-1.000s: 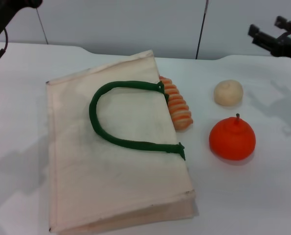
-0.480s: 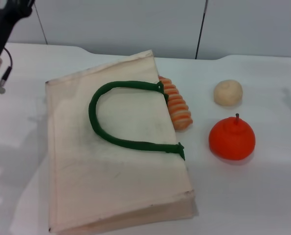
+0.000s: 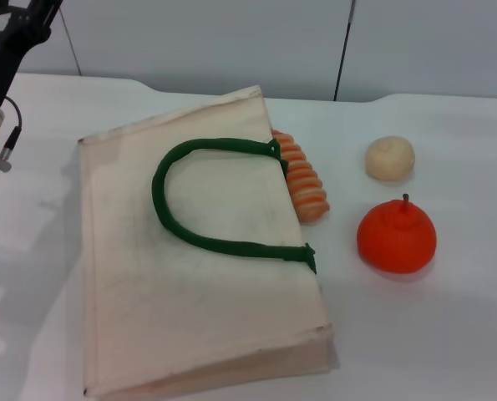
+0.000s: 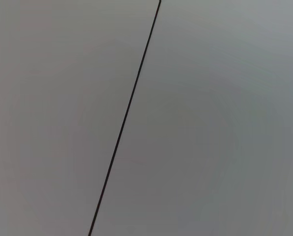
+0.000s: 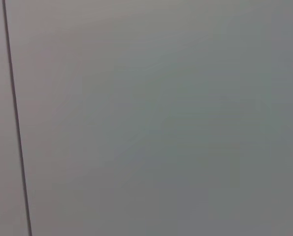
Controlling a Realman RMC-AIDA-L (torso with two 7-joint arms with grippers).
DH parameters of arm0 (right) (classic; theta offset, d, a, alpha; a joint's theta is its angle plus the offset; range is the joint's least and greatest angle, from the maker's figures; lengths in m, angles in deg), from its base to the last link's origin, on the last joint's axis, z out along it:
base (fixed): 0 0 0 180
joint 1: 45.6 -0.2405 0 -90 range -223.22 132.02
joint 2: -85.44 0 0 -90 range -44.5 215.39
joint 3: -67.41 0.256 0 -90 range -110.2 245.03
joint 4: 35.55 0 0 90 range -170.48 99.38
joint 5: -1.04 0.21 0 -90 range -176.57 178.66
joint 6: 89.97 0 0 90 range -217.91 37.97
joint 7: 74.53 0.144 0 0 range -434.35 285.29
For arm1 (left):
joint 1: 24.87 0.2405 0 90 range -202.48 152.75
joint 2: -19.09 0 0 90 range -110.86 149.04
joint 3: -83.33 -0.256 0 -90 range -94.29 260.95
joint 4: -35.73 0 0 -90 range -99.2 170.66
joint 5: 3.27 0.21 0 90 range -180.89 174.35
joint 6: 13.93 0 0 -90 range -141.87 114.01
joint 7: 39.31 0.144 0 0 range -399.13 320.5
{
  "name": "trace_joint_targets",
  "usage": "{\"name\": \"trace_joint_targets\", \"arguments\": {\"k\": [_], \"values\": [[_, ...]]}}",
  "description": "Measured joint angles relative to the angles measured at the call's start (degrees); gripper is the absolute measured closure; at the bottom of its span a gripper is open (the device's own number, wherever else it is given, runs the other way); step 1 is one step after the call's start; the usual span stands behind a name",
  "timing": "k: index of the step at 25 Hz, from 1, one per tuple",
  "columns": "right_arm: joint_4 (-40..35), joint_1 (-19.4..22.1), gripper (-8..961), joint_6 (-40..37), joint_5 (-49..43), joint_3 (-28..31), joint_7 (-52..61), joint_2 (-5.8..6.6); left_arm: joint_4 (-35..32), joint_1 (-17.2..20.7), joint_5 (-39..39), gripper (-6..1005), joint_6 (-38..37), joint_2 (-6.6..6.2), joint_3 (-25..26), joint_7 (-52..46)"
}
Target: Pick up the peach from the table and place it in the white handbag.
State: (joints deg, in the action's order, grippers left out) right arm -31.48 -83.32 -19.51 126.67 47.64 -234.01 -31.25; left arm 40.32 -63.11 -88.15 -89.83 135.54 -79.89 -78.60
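The white handbag (image 3: 190, 267) lies flat in the middle of the table, its dark green handle (image 3: 206, 196) looped on top. The peach is out of view in every frame. Part of my left arm (image 3: 2, 58) shows at the far left edge of the head view, raised above the table and well left of the bag. My right gripper is out of view. Both wrist views show only a plain grey wall with a dark seam (image 4: 126, 115).
A bright orange round fruit with a stem (image 3: 396, 236) sits right of the bag. A small beige bun (image 3: 390, 158) lies behind it. An orange ridged item (image 3: 302, 184) lies against the bag's right edge. The white table (image 3: 448, 334) extends to the right.
My right gripper has left the head view at the upper right. My left arm has come down a little further into view at the upper left. The things on the table have not moved.
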Motion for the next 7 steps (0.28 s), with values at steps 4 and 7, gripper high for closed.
{"name": "trace_joint_targets", "arguments": {"k": [4, 7], "values": [[0.05, -0.06, 59, -0.07, 0.02, 0.00, 0.17, 0.07, -0.03, 0.01, -0.04, 261, 0.03, 0.00, -0.07, -0.05], [0.07, -0.12, 59, -0.07, -0.15, 0.00, 0.23, 0.07, -0.05, 0.02, -0.05, 261, 0.05, 0.02, -0.08, -0.05]]}}
